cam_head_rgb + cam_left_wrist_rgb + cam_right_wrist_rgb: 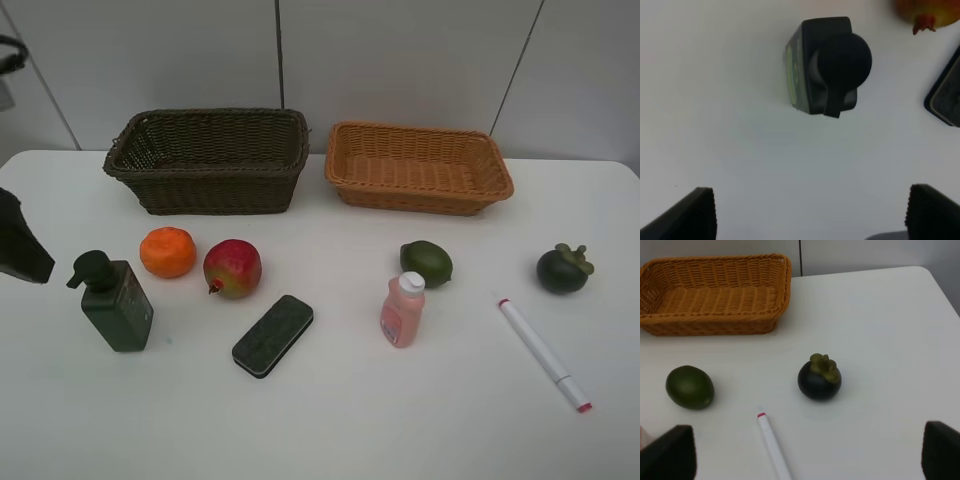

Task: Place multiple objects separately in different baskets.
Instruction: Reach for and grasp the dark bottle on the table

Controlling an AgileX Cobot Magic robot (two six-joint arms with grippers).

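Observation:
Both baskets are empty at the back: dark brown basket (215, 185) on the left, tan basket (420, 198) on the right. On the table lie an orange (167, 252), pomegranate (232, 268), pump bottle (115, 300), eraser (273, 335), pink bottle (402, 310), lime (426, 263), mangosteen (563, 268) and marker (545, 353). My left gripper (815, 215) hangs open over bare table beside the pump bottle (825, 70), holding nothing. My right gripper (805, 455) is open and empty, short of the mangosteen (819, 377), with the marker (774, 445) between its fingers' line.
The left arm (20, 245) shows as a dark shape at the table's left edge. A grey panelled wall rises just behind the baskets. In the right wrist view, the lime (690, 387) lies in front of the tan basket (715, 325).

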